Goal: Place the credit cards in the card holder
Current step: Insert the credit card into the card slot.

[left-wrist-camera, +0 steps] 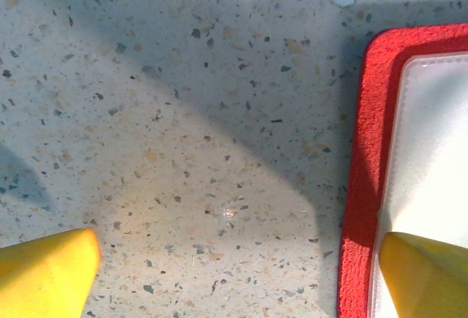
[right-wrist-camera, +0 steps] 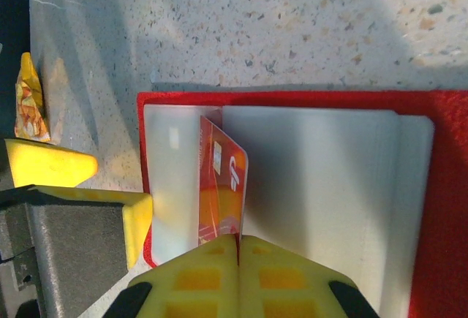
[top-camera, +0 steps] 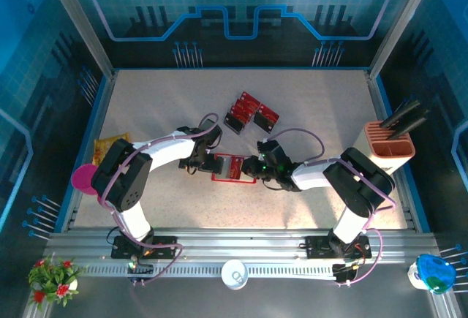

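- Right end effector (right-wrist-camera: 238, 243) pinches one card (right-wrist-camera: 223, 179), which stands on edge over the holder (right-wrist-camera: 439, 186), at the mouth of a clear pocket (right-wrist-camera: 314, 186).
- Left end effector (left-wrist-camera: 238, 259) is spread wide, straddling the holder's edge; contact unclear.
- Holder lies open on the surface (top-camera: 161, 106); spare cards (top-camera: 248, 113) are heaped beyond it.
- Step, as I read it: inserting a card. Next move: tilt it flatter, slide it under the pocket lip, then release.

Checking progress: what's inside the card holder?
One red credit card, pinched by the right gripper, stands on edge in the card holder, between clear pockets. The gripper covers its near end.
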